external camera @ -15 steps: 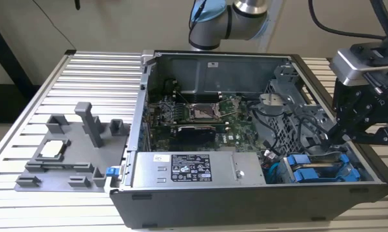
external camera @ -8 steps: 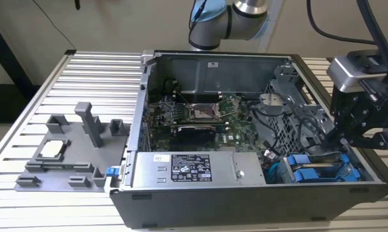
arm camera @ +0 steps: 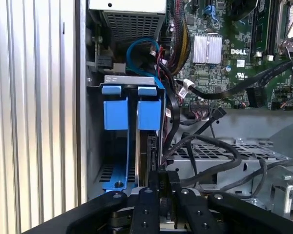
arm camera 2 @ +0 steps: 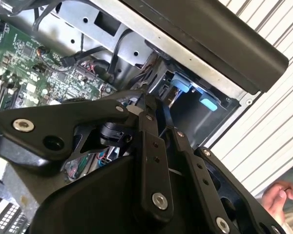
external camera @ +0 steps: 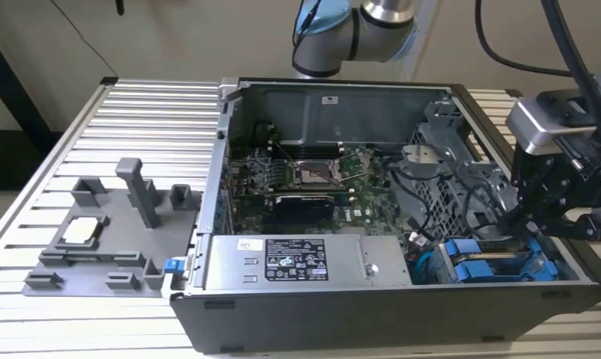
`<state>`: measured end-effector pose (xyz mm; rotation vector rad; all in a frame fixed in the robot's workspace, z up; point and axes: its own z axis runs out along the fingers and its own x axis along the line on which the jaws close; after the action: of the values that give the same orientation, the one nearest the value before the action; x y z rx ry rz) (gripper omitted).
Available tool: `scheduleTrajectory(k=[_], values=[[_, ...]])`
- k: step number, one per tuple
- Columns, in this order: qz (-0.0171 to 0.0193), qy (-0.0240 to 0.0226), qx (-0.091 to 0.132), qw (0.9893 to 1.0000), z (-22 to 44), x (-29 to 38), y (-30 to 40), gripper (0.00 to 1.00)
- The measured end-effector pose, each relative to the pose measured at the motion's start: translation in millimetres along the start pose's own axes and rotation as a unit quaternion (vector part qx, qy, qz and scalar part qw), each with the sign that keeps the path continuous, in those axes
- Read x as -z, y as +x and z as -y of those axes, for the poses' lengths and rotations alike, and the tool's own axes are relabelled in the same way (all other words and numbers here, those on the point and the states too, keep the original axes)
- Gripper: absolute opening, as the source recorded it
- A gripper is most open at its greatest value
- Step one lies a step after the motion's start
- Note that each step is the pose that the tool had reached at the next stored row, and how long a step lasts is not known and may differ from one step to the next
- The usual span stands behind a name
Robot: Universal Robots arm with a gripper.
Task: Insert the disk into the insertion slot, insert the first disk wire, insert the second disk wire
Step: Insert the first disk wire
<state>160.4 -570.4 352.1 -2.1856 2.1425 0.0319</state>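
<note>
The computer case (external camera: 380, 314) lies open on the slatted table. At its corner nearest my gripper, two blue carriers (external camera: 485, 268) stand side by side in the drive cage. In the first wrist view, the disk (arm camera: 149, 148) shows as a dark slab under one blue carrier (arm camera: 150, 114), seated in the insertion slot (arm camera: 95, 146). The other carrier (arm camera: 115, 114) is a bare frame. My gripper (arm camera: 163, 179) hangs just above the disk's end with its fingers together (arm camera 2: 144, 105) (external camera: 513, 224). A blue cable (arm camera: 136, 48) and black cables (arm camera: 205, 146) lie beside the bay. Which are the disk wires I cannot tell.
A grey power-supply box (external camera: 300, 262) fills the case's front. The motherboard (external camera: 300, 176) lies behind it. A grey fixture (external camera: 100, 232) stands on the table at the exterior view's left. A person's hand (arm camera 2: 278, 192) rests beyond the case wall.
</note>
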Motion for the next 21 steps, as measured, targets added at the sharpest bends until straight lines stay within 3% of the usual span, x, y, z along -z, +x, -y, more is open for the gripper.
scheduleTrajectory(k=[12, 21], values=[[-0.0002, 0.0001, -0.001, 1.0, 0.3, -3.5, 1.1, 0.19], [-0.0033, 0.0001, -0.003, 1.0, 1.6, -7.7, 1.6, 0.19]])
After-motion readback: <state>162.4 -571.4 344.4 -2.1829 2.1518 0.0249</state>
